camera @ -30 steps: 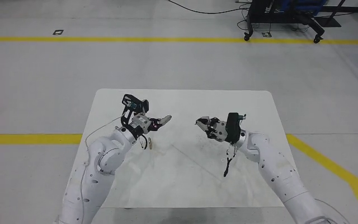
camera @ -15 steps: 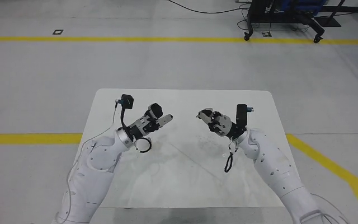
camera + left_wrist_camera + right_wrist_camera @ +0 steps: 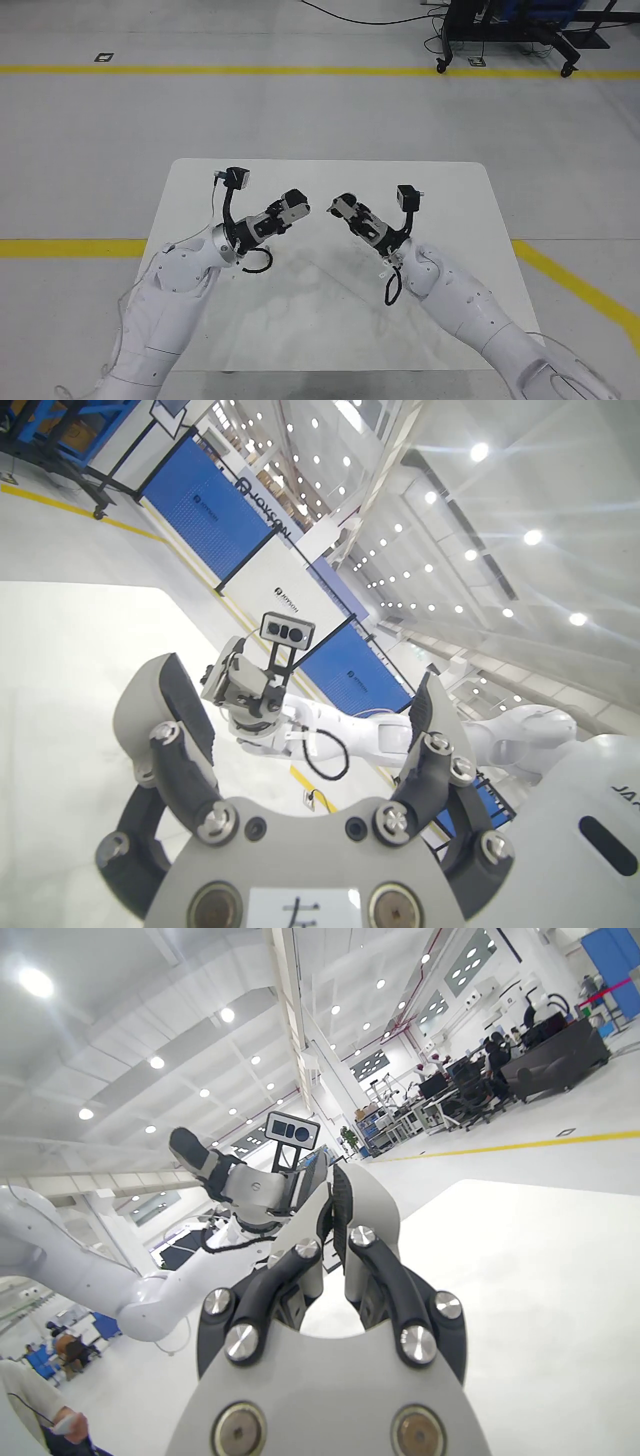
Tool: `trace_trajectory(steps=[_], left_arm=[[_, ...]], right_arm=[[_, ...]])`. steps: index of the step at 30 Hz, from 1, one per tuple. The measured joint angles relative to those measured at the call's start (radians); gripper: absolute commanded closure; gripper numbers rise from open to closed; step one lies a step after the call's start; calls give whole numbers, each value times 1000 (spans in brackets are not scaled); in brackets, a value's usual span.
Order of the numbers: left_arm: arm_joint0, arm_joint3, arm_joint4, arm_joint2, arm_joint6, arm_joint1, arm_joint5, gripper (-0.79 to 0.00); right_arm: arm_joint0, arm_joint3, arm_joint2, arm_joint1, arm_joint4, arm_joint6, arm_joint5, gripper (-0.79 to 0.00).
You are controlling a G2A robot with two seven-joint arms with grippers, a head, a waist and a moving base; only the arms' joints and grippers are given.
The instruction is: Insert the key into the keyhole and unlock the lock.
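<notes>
Hovering above the white rectangular table (image 3: 440, 190), top view: grey-fingered left gripper (image 3: 297, 205) faces right gripper (image 3: 340, 205), near. Left wrist: jaws spread, empty. Right wrist: jaws pinched together (key and lock, whereabouts cannot tell). Risk: a clash if either advances.

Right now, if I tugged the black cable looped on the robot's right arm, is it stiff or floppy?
Probably floppy: the black cable sags in a loop beside the right arm. It looks thin, so likely light. Its ends seem attached, so it may not come free.
</notes>
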Motion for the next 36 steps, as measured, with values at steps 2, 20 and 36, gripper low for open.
trace_trajectory(steps=[2,20,36], left_arm=[[-1,-2,58,9,22,0,3,-369],[-15,2,144,46,52,3,54,-354],[-29,8,162,76,32,8,62,0]], right_arm=[[11,2,-15,2,75,55,0,0],[3,-28,41,2,337,367,0,0],[-23,-22,130,-32,396,542,0,0]])
